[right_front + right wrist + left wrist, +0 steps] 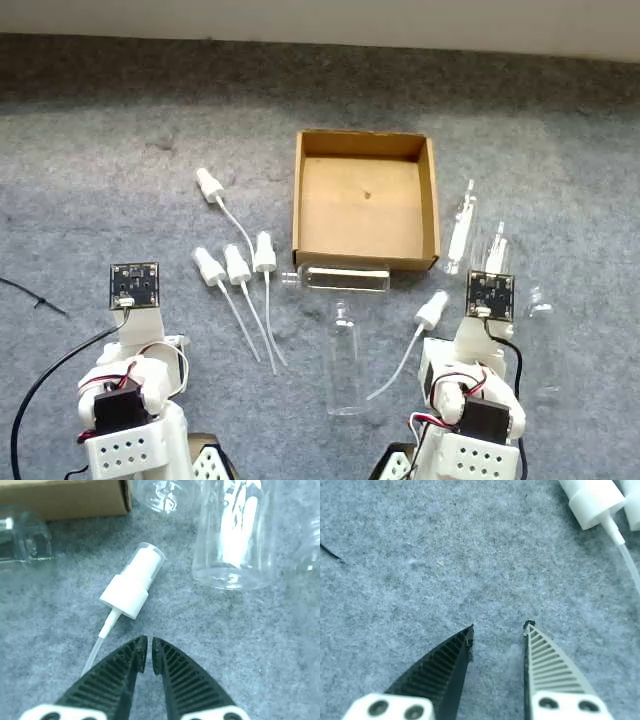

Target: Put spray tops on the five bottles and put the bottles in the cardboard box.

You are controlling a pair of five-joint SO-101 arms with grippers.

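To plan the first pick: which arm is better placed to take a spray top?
Probably the right: a spray top lies just ahead of the shut right hand. The left hand, open, is over bare carpet.

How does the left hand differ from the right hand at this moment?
The left hand is open; the right hand is shut. The left hand has one black and one grey finger; the right hand has two black ones. The left hand is over bare carpet; the right hand's tips are beside a spray top. Both are empty, with ribbed fingers.
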